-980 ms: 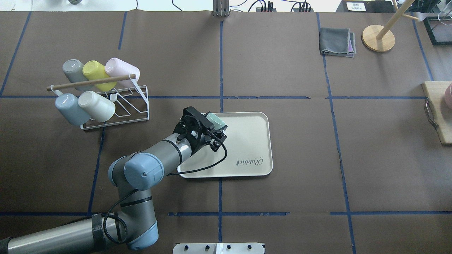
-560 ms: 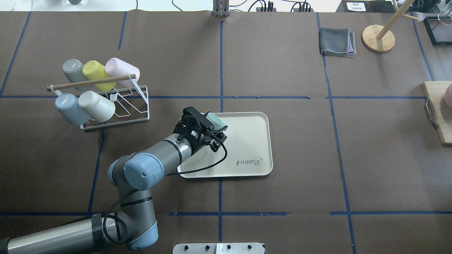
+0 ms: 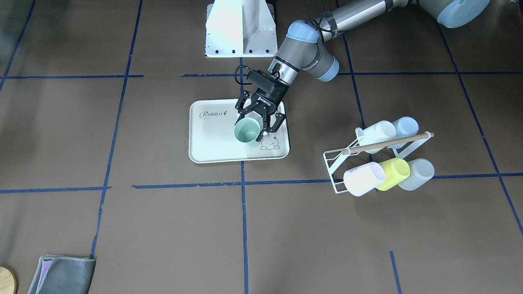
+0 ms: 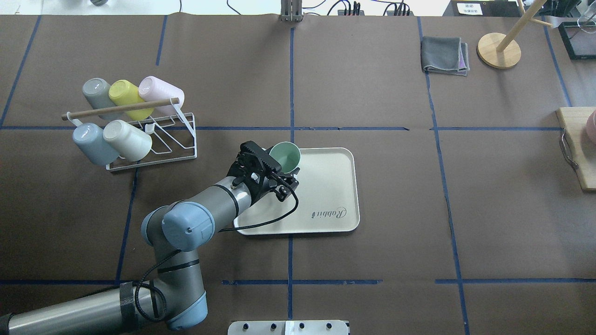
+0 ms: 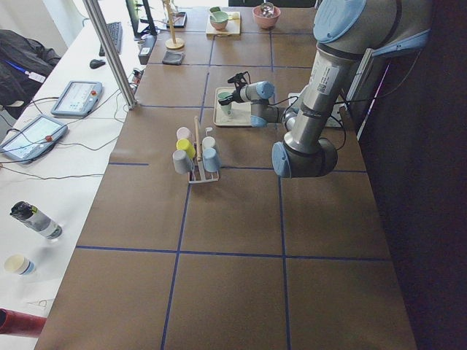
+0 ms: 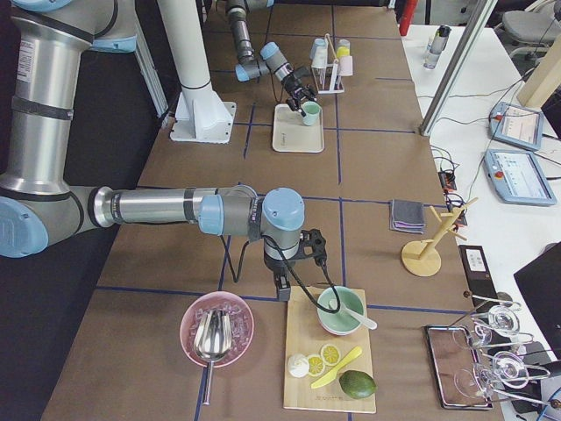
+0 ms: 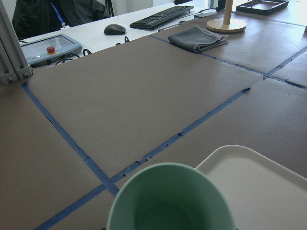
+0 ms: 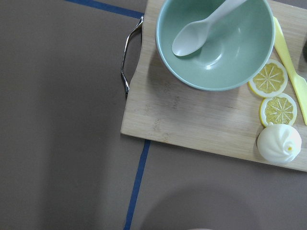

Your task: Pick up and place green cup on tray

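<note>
The green cup (image 3: 246, 131) is a pale mint tumbler with a darker green inside. It is mouth up over the bunny-drawing end of the cream tray (image 3: 212, 141), and I cannot tell whether its base touches. My left gripper (image 3: 251, 125) is shut on the cup's sides. In the overhead view the cup (image 4: 285, 156) is at the tray's (image 4: 326, 186) far edge, a little left of its middle. The left wrist view shows the cup's rim (image 7: 168, 201) close below the camera. My right gripper (image 6: 285, 285) shows only in the exterior right view, and it is open.
A white wire rack (image 4: 153, 135) left of the tray holds several cups on their sides. A folded grey cloth (image 4: 444, 55) and a wooden stand (image 4: 498, 50) are at the far right. Under the right wrist lies a cutting board (image 8: 192, 110) with a green bowl (image 8: 216, 43).
The cup has turned from tilted on its side to mouth up. The left arm has barely shifted.
</note>
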Robot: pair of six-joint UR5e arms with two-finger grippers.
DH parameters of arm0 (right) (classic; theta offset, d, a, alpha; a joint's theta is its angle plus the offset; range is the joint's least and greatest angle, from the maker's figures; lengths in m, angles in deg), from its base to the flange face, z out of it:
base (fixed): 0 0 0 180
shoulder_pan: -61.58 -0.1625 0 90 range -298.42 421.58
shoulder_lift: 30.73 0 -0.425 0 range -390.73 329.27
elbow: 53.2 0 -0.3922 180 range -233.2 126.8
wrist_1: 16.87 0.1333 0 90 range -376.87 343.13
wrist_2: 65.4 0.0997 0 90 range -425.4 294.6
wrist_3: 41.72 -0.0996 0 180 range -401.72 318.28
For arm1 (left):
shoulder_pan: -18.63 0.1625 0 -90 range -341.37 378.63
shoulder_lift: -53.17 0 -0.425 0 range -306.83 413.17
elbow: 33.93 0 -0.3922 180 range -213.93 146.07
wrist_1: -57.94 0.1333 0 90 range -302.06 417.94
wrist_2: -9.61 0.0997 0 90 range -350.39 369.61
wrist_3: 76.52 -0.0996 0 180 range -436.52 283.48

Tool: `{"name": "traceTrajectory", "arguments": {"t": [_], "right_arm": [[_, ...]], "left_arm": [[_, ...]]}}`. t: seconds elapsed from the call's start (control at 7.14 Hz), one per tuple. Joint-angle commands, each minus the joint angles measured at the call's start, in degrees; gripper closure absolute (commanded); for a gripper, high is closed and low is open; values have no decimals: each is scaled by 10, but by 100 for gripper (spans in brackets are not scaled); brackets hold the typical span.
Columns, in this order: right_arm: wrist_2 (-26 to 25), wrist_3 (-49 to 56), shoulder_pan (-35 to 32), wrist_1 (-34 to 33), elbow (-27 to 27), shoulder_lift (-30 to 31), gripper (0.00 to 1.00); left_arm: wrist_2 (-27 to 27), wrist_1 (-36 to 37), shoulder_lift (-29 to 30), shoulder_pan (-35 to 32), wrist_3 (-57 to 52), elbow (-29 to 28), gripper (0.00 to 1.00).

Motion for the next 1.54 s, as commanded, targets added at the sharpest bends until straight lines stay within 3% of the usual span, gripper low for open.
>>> {"name": "traceTrajectory", "arguments": {"t": [0.0, 0.84, 0.98, 1.4], "right_arm": [[0, 0, 0, 0, 0, 0, 0], [0, 1, 0, 0, 11, 0, 0], [0, 1, 0, 0, 11, 0, 0], [1, 1, 0, 0, 11, 0, 0]], "left_arm": [[0, 0, 1, 0, 0, -1, 18], [-1, -2, 6, 27, 1, 1, 17], [-6, -21, 5, 27, 1, 1, 2], [-9, -25, 3, 22, -1, 25, 0]]}}
